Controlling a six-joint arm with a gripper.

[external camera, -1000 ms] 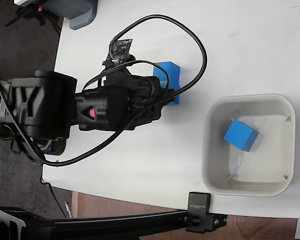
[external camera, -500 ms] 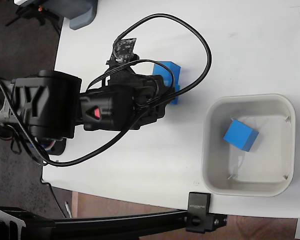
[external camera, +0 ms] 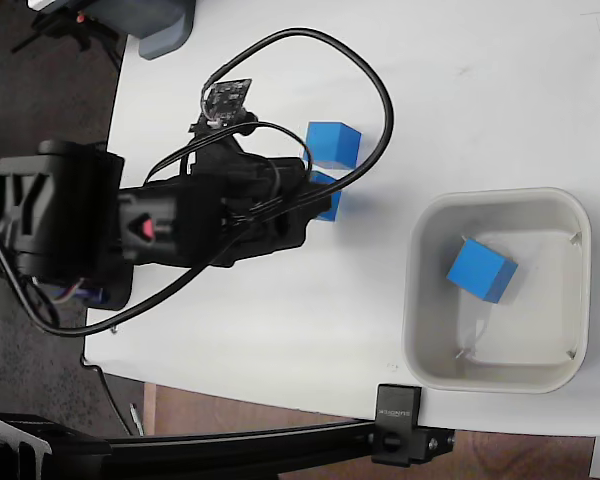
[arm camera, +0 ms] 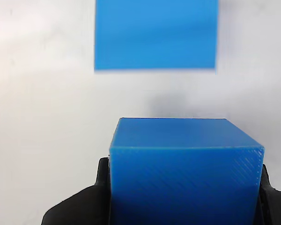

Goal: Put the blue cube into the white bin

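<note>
Fixed view: the gripper is largely hidden beneath the arm's black housing and looping cables; only a sliver of the held blue cube is seen at its tip. In the wrist view that cube fills the lower frame and is cut off at the bottom edge, black finger pads pressed against its left and right faces. The gripper is thus clamped on the cube.

The cube's faces are matte bright blue, with fine diagonal layer lines on the near face. It is held over the white table, well apart from the white bin.

A second blue cube is seen just beside the held one, resting on the table; blurred in the wrist view. A third blue cube lies tilted inside the bin.

Faint lettering on the black clamp at the table edge cannot be read.
</note>
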